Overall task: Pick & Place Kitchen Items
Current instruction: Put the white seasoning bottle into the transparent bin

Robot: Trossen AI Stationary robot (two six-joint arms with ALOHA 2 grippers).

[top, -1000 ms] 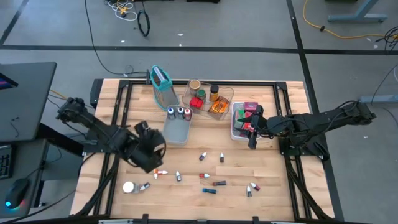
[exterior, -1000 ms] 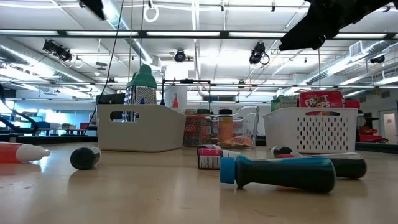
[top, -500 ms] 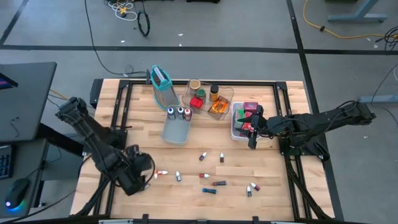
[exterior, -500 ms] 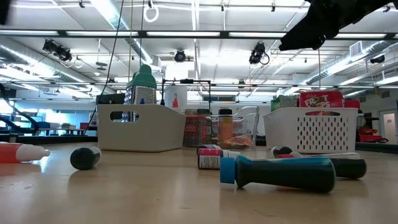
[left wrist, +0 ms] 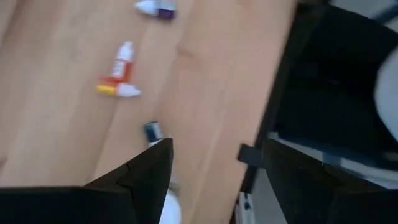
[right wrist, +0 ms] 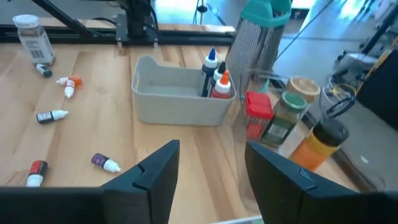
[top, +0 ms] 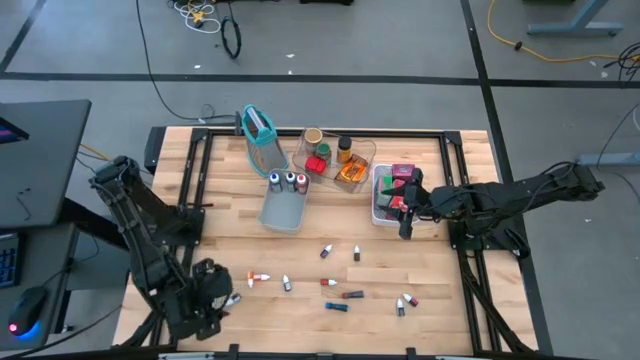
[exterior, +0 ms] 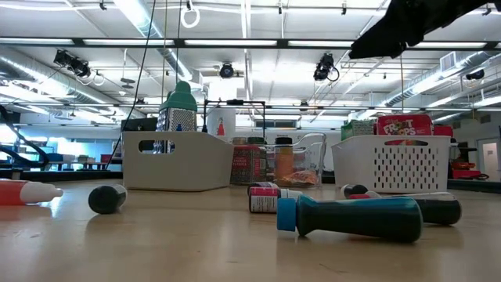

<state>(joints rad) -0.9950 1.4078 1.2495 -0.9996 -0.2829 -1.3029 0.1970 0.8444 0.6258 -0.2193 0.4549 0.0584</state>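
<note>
My left gripper (top: 208, 300) hangs open over the table's near left corner, pointing steeply down. In its wrist view, the open fingers (left wrist: 214, 149) straddle the table's edge. A white-topped thing (left wrist: 169, 210) shows beside one finger, and a dark-capped vial (left wrist: 152, 131) lies just ahead. A clear jar with a white cap (right wrist: 31, 36) stands in that corner. Several small vials lie loose on the wood, among them a red-white one (top: 258, 277) and a blue one (top: 336, 306). My right gripper (top: 405, 228) waits open beside the white basket (top: 377, 205) of packets.
A grey bin (top: 283, 212) holds three vials upright (top: 288, 180). Behind it stand the teal-rimmed holder (top: 258, 128) and a clear tray of jars (top: 362, 152). The black table frame (left wrist: 273, 124) runs right by my left gripper. Bare wood lies between the bin and the loose vials.
My left gripper has swung from beside the grey bin toward the table's near edge and a little to the left. It has sunk somewhat and turned, and it now stands over the near left corner, hiding the white-capped jar from above.
</note>
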